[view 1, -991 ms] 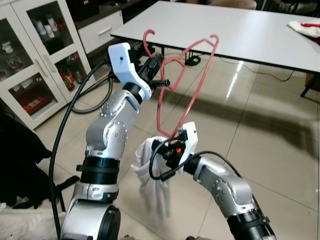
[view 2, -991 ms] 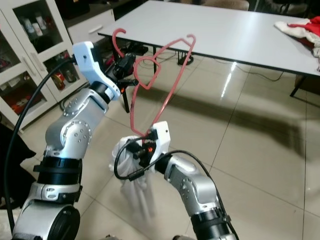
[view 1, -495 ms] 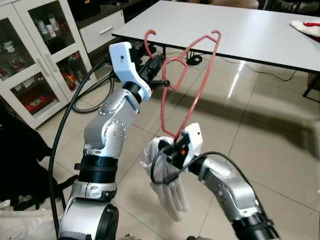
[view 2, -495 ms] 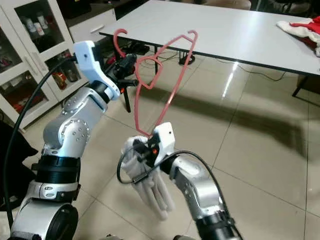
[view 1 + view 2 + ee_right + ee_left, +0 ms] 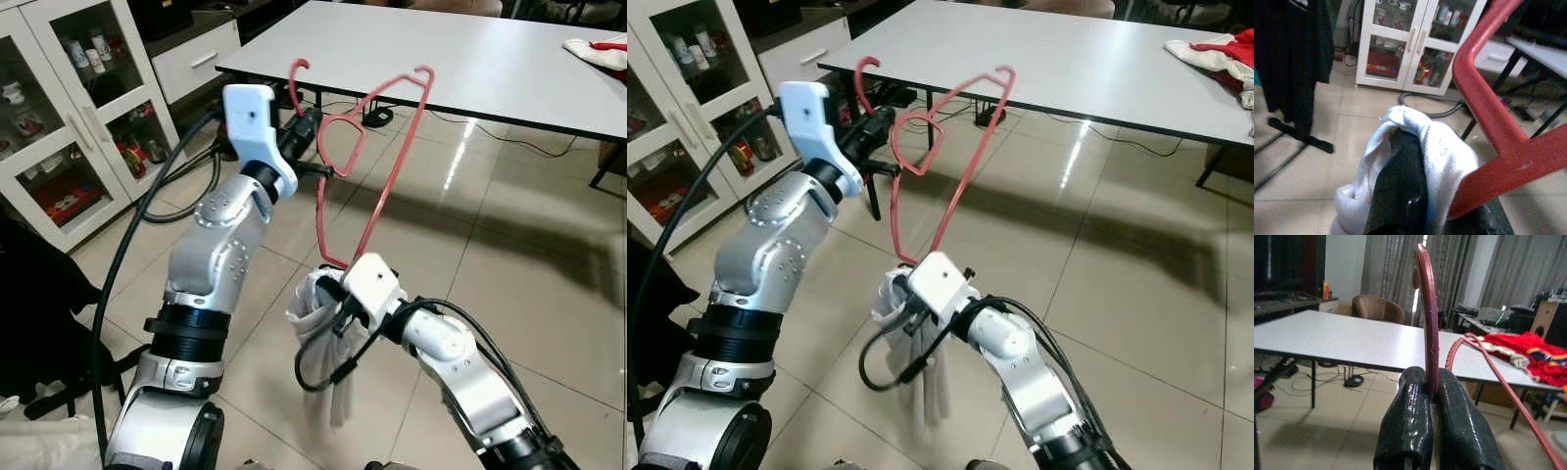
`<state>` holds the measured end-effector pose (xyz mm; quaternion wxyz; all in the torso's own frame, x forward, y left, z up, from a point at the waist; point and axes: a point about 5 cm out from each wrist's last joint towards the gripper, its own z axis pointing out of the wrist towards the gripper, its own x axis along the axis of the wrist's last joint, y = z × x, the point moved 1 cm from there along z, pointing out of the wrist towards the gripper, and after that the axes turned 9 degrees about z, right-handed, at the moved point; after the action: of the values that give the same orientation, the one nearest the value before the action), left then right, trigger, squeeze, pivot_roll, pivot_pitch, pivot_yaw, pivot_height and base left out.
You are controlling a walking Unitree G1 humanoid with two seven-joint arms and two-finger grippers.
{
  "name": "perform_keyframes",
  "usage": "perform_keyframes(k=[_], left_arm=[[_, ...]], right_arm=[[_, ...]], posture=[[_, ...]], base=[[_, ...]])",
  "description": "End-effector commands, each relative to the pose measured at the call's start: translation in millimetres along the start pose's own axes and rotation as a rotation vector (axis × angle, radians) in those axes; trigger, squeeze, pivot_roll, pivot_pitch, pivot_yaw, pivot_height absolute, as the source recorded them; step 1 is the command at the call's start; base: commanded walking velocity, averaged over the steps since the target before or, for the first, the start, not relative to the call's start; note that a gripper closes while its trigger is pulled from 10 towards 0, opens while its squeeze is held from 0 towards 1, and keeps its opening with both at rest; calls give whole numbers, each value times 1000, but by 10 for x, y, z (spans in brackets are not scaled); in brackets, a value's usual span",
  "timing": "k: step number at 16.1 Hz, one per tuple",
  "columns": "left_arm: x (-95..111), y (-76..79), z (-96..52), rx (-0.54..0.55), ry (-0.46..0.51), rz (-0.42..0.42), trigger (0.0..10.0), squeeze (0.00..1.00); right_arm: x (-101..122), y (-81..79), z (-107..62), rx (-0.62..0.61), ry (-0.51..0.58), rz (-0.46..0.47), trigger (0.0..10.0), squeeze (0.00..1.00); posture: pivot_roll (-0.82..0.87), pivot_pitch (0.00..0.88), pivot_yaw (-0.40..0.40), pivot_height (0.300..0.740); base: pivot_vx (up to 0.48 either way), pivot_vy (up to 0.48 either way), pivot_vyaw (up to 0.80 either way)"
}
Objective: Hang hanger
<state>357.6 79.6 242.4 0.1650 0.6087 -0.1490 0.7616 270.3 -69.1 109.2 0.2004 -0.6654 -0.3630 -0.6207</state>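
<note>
Spanning both end effectors: hanger [image 5: 377, 147]

White table [image 5: 509, 59] (red cloth [image 5: 1528, 350] on it), glass-doored cabinet [image 5: 69, 108].

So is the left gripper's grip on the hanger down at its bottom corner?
No. The left gripper has its fingers shut on the red hanger just below the hook, at the neck.
</note>
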Motion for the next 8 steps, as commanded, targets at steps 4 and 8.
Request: perform_keyframes(k=[4, 8], left_arm=[[-102, -97, -33, 43, -52, 93, 10000, 0], [-113, -90, -23, 41, -55, 93, 10000, 0]], right_arm=[[190, 74, -89, -63, 128, 200, 10000, 0], [-47, 98, -145, -79, 121, 657, 10000, 0]], posture=[[-120, 54, 83, 740], [-121, 47, 81, 740]], base=[[0, 0, 0], [0, 0, 0]])
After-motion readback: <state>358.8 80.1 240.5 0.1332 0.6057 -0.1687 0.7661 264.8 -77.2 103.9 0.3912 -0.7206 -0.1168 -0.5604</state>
